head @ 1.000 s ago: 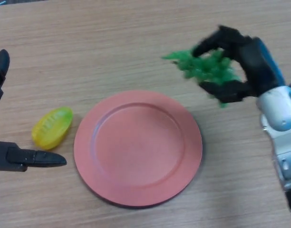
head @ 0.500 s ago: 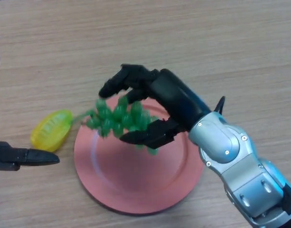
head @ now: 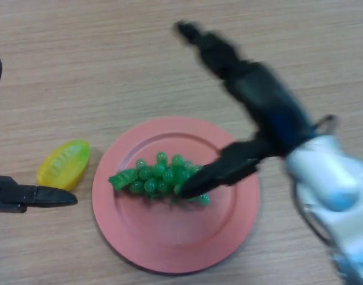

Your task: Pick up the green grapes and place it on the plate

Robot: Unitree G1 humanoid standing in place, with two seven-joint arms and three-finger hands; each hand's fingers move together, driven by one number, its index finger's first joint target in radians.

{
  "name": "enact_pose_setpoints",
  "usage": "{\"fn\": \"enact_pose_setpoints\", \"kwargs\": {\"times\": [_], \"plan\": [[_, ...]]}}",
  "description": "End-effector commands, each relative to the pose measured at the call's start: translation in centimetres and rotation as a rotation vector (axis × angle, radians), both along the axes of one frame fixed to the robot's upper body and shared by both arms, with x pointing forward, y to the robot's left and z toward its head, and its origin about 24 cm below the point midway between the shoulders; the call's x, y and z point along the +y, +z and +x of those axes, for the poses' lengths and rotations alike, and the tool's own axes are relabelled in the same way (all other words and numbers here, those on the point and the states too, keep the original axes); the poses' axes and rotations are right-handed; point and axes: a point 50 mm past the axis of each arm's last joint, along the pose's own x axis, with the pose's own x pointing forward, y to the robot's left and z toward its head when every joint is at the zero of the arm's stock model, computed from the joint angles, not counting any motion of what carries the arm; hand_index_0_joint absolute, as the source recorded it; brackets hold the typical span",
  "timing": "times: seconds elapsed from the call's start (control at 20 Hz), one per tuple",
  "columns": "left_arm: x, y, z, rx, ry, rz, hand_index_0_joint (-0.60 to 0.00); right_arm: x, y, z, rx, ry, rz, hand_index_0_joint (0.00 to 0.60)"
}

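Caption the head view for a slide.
Green grapes lie on the pink plate; open right hand beside them.

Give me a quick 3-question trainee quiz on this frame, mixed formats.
1. True or false: the green grapes lie on the plate.
2. Multiple choice: the right hand is A) shut on the grapes, B) open, fingers spread, C) out of view.
3. Fill in: the yellow object lies on the table, to the plate's ____ in the head view.

Key: 1 true; 2 B; 3 left. The left hand shows at the left edge, holding nothing.
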Motion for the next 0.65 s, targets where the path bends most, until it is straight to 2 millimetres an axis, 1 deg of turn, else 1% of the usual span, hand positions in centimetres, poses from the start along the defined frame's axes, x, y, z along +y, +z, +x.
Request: {"fn": "enact_pose_setpoints", "kwargs": {"times": [0.05, 0.1, 0.3, 0.4, 0.65], "plan": [[-1.0, 3.1, -1.9, -0.187, -0.058, 0.064, 0.0, -1.6, 3.1, -1.9, -0.166, 0.039, 0.122, 0.0], [-1.3, 3.4, -2.2, -0.185, -0.086, 0.064, 0.0, -2.4, 3.3, -2.6, -0.164, 0.046, 0.161, 0.0], [-1.7, 3.9, -2.3, -0.171, -0.129, 0.056, 0.0, -4.4, 3.4, -4.8, -0.179, 0.025, 0.233, 0.0], [-1.8, 4.0, -2.5, -0.168, -0.146, 0.046, 0.0, -5.1, 3.6, -5.4, -0.197, 0.009, 0.253, 0.0], [-2.5, 4.0, -2.7, -0.163, -0.162, 0.064, 0.0, -5.6, 3.8, -6.0, -0.229, -0.007, 0.273, 0.0]]}}
